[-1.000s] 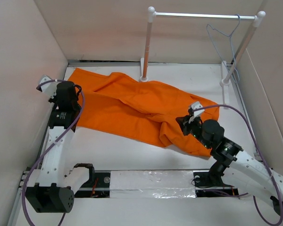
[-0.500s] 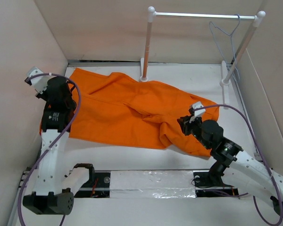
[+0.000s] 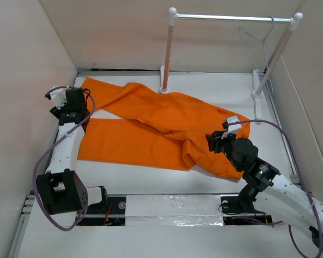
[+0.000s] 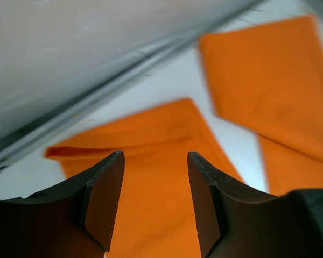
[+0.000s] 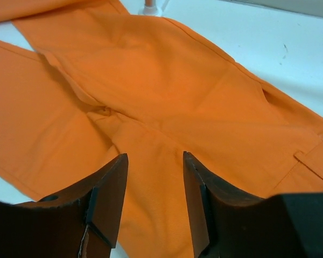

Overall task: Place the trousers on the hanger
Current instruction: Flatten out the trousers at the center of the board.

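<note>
Both the left gripper [image 4: 154, 157] and right gripper [image 5: 153, 157] stand open, holding nothing. The trousers [image 3: 161, 126] lie spread flat on the bench [image 3: 151, 180] (legs leftward). The hanger [image 3: 258, 40] hangs bare on the far rail [image 3: 231, 18]; picking up and draping both remain.

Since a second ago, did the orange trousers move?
Yes. The trousers have one leg end pulled nearer the front edge of the table, leaving a white gap between the legs; the cloth by the rail post stayed put.

We're looking into a robotics lab cell: plain panels [image 3: 21, 54] are boxing in the white table [image 3: 151, 177].
</note>
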`<move>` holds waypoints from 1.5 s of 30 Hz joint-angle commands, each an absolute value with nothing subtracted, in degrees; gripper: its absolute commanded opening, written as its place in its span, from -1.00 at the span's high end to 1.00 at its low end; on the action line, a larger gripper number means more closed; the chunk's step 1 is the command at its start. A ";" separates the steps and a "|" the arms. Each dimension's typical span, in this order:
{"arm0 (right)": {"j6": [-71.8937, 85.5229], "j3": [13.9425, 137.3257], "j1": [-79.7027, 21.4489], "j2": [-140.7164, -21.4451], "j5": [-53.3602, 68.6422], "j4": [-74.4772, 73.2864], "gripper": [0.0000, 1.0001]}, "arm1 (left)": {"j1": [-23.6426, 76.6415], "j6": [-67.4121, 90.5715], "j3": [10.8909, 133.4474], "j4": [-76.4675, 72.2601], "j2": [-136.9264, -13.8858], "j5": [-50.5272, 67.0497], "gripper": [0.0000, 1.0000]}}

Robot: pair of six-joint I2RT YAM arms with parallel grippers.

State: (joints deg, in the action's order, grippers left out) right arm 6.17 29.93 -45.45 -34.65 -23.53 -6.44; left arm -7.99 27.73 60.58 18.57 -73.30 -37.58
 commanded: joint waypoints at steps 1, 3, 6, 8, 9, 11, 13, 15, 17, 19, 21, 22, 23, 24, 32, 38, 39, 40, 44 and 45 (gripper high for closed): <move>7.47 30.32 -43.42 -37.43 -26.71 -5.10 -0.02 | 0.49 30.31 59.94 12.57 -66.80 -28.76 0.04; 8.00 30.50 -42.11 -38.23 -26.98 -5.36 0.55 | 5.42 33.12 59.07 11.26 -64.61 -24.63 0.09; 8.88 29.97 -38.94 -38.67 -26.98 -5.19 1.00 | 17.37 37.78 54.61 6.69 -62.06 -20.76 0.22; 9.75 29.36 -35.96 -38.67 -27.42 -4.92 1.00 | 26.66 41.46 48.56 0.74 -60.91 -18.65 0.31; 10.02 29.18 -34.82 -38.85 -27.51 -5.10 1.00 | 29.50 42.53 46.17 -1.91 -60.91 -17.85 0.36; 11.07 28.48 -30.78 -39.28 -27.34 -5.53 0.90 | 34.26 43.85 41.94 -8.05 -61.87 -16.27 0.43; 11.25 28.21 -27.53 -40.69 -25.85 -5.54 0.74 | 40.50 45.17 37.11 -10.88 -64.50 -14.94 0.52; 11.60 28.13 -22.17 -42.70 -23.74 -5.62 0.24 | 46.11 44.65 34.12 -15.46 -67.57 -16.77 0.51; 11.86 28.21 -18.30 -44.11 -21.20 -5.71 -0.30 | 55.16 43.86 34.89 -14.69 -70.39 -19.58 0.41; 12.39 28.04 -12.06 -45.69 -19.43 -5.02 -0.52 | 60.18 43.33 35.59 -15.64 -73.99 -23.02 0.32; 12.48 27.95 -5.58 -46.93 -16.71 -3.52 -0.65 | 63.89 42.54 35.33 -18.88 -76.62 -21.11 0.18; 12.83 27.95 -3.36 -47.63 -16.00 -2.99 -0.67 | 64.51 42.02 35.07 -20.29 -77.34 -20.83 0.11; 13.18 27.86 -0.99 -49.46 -14.52 -2.29 -0.70 | 65.12 41.32 34.89 -21.78 -78.04 -20.92 0.09; 13.27 28.38 1.73 -50.70 -12.85 -1.24 -0.70 | 65.13 40.70 34.89 -22.32 -79.35 -20.48 0.09; 13.53 33.74 19.15 -70.03 9.11 6.05 -0.69 | 67.49 34.81 35.86 -26.45 -83.67 -17.93 -0.08; 15.38 35.59 20.48 -80.32 17.03 14.49 -0.72 | 67.50 33.57 36.30 -30.24 -89.73 -12.04 -0.06; 15.55 35.68 20.48 -81.12 17.40 15.63 -0.72 | 67.50 33.66 36.56 -30.23 -91.13 -12.30 -0.05; 15.99 35.60 20.48 -82.25 17.84 16.51 -0.72 | 67.50 33.84 36.74 -30.32 -91.75 -12.30 -0.04; 17.92 35.33 20.48 -85.51 20.46 21.00 -0.58 | 67.50 33.66 38.05 -30.24 -93.86 -13.71 0.03; 18.45 35.33 20.48 -86.30 21.44 23.18 -0.51 | 67.50 33.66 38.58 -29.89 -94.74 -14.93 0.06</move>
